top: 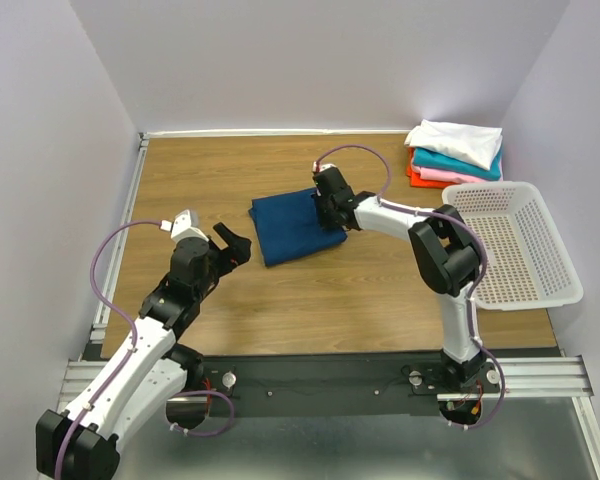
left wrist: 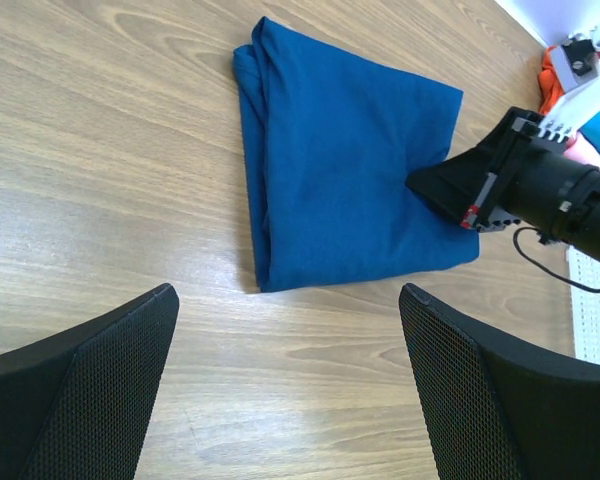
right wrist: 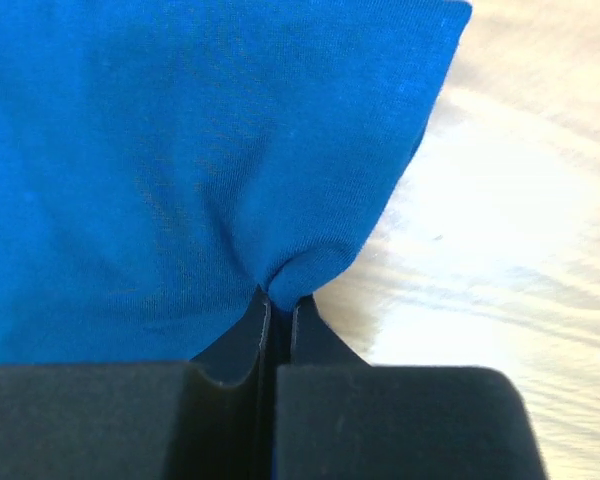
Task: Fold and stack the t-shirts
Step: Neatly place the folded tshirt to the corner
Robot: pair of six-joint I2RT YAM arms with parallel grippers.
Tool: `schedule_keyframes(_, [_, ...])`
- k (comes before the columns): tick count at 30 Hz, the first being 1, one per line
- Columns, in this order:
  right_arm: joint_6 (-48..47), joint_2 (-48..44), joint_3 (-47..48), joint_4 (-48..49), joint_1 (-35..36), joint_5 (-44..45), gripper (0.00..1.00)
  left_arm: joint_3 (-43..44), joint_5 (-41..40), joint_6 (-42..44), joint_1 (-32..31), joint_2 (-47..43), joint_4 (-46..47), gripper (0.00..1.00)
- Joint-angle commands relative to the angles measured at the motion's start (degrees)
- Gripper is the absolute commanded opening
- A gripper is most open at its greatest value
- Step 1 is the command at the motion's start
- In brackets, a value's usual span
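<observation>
- At the middle of the table (top: 330,300), the blue t-shirt (top: 292,228) lies folded into a rough rectangle. It is well apart from the stack of folded t-shirts (top: 455,150) at the far right corner, just beyond the white basket (top: 515,245).
- The right gripper (right wrist: 277,305) has its fingers pressed together on a small pucker of cloth at the shirt's right edge, near a corner.
- The left gripper (left wrist: 288,292) hangs spread wide over bare wood on the shirt's near-left side, holding nothing.
- The pinch looks shallow and may have taken only the upper layers. A lift would then peel the fold open instead of carrying the whole bundle.
- With one edge gripped and the other arm idle, the free side would sag or drag on the wood. That could bunch the layers, so the shirt would land askew on the stack.
- A trailing hem could also snag the basket rim on the way over.
- Only the right wrist view shows the bite itself, but it shows only part of the shirt's outline.
- The left wrist view gives the full rectangle and its layered left edge.
- Only the top view shows the stack whole, the basket, and the gap to cross.
</observation>
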Motion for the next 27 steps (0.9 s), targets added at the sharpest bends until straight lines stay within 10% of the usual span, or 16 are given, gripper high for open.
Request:
schedule_keyframes(1, [-9.7,2.9,2.5,-2.3,0.2,11.7,0.01,-0.5,-2.4,-0.5,0.0,-1.5,-0.7,0.98])
schedule_keyframes(13, [-29.0,5.6,17.0,0.4,-2.1,33.3,0.01,-0.2,-7.0,-2.1,0.0,-2.3,-2.8,0.98])
schedule_keyframes(27, [-47.1,6.8,23.2,5.7,-11.6,32.3,0.01,0.9,-12.2,-4.2,0.0,-2.7,-6.2,0.98])
